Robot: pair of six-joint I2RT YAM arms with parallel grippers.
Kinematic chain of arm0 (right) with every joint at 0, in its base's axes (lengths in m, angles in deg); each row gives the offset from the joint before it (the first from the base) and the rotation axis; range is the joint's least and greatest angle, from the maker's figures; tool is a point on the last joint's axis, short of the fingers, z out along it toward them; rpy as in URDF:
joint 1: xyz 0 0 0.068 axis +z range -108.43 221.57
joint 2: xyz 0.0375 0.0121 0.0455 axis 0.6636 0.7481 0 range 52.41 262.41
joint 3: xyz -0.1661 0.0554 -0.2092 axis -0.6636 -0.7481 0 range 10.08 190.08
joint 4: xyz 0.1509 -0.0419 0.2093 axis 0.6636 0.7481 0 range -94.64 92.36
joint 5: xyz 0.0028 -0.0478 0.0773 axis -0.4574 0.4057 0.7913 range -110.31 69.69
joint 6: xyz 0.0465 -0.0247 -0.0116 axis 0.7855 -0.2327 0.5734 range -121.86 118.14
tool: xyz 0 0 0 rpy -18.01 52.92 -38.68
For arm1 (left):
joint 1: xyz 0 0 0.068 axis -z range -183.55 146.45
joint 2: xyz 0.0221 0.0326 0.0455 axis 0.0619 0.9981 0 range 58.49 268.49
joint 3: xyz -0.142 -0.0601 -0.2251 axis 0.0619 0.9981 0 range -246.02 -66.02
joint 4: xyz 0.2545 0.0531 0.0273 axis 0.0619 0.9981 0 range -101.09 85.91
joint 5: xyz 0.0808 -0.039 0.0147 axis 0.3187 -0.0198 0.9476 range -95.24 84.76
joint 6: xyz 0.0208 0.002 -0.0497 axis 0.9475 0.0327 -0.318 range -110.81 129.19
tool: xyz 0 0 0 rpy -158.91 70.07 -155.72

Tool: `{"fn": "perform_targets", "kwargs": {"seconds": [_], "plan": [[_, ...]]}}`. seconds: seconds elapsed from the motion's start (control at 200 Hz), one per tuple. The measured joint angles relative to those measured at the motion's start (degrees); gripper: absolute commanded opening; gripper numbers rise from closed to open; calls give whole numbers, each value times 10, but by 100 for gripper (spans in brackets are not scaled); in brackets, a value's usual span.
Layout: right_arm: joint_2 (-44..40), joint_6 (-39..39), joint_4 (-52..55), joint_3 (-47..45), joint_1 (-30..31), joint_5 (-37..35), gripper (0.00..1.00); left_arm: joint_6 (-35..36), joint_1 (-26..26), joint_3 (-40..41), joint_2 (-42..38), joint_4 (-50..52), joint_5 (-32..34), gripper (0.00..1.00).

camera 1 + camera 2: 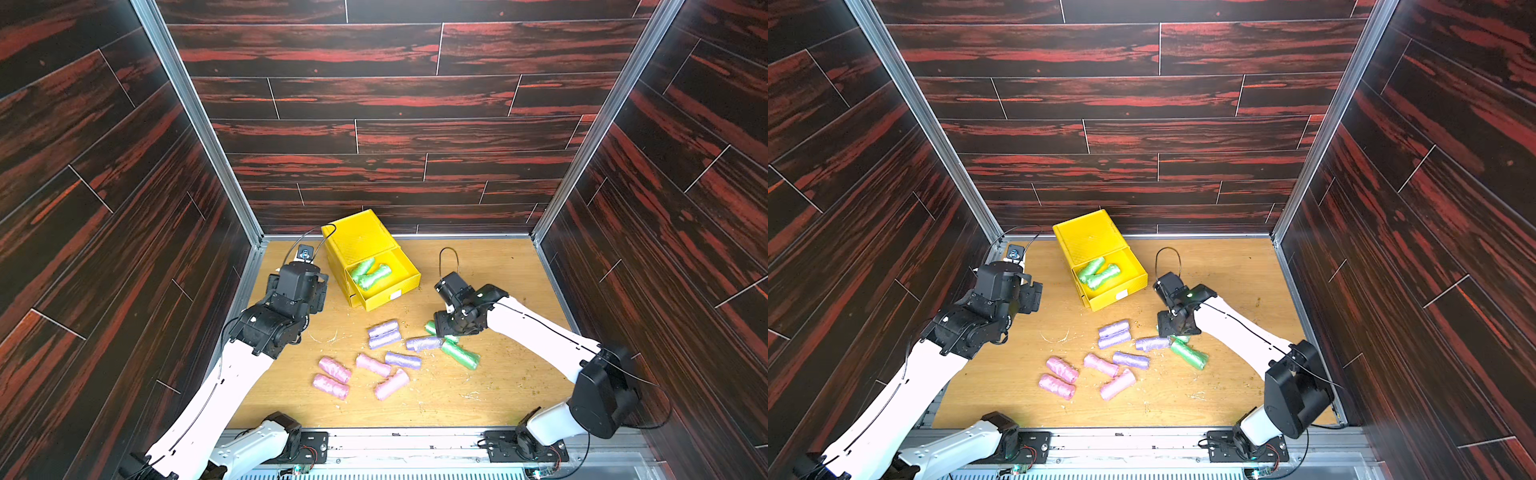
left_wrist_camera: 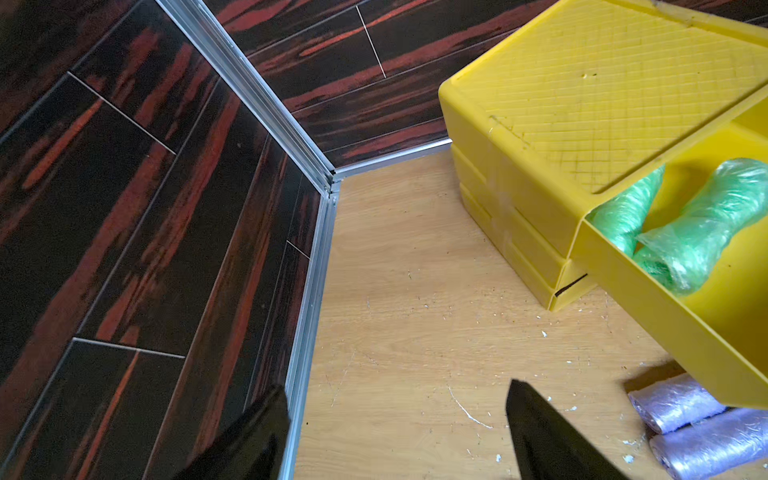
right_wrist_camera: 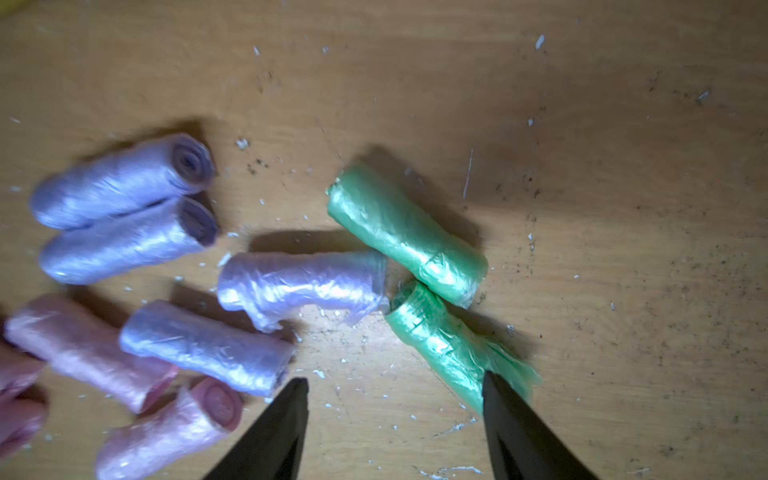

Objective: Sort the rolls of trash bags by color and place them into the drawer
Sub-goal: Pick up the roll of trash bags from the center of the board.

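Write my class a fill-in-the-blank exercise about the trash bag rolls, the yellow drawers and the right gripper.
1. The ____ drawer of the yellow chest is pulled out.
2. It holds only ____ rolls.
3. On the table lie ____ pink rolls.
4. The right gripper hangs beside a green roll with its jaws ____.
Missing words: top, green, four, open.

no legible text or numbers, white tab on yellow drawer unreadable
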State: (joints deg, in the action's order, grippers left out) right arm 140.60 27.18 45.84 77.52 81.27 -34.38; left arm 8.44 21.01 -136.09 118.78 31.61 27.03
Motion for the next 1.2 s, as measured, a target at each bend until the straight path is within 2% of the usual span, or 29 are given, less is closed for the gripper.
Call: {"fn": "perform_targets", "kwargs": {"seconds": [0.2,0.686,0.802,1.037,1.197], "plan": [[5,23,11,-47,17,-22,82,-4,-14,6,0,-12,-19,86],[96,33,-4,-62,17,-59,81,-10,-30,9,0,-21,-45,86],[110,31,-14,-69,17,-62,76,-10,-31,9,0,-21,-47,86],[117,33,-32,-85,17,-57,53,-11,-33,9,0,-21,-49,86],[113,35,-33,-89,17,-57,53,-12,-35,10,0,-21,-53,86]]}}
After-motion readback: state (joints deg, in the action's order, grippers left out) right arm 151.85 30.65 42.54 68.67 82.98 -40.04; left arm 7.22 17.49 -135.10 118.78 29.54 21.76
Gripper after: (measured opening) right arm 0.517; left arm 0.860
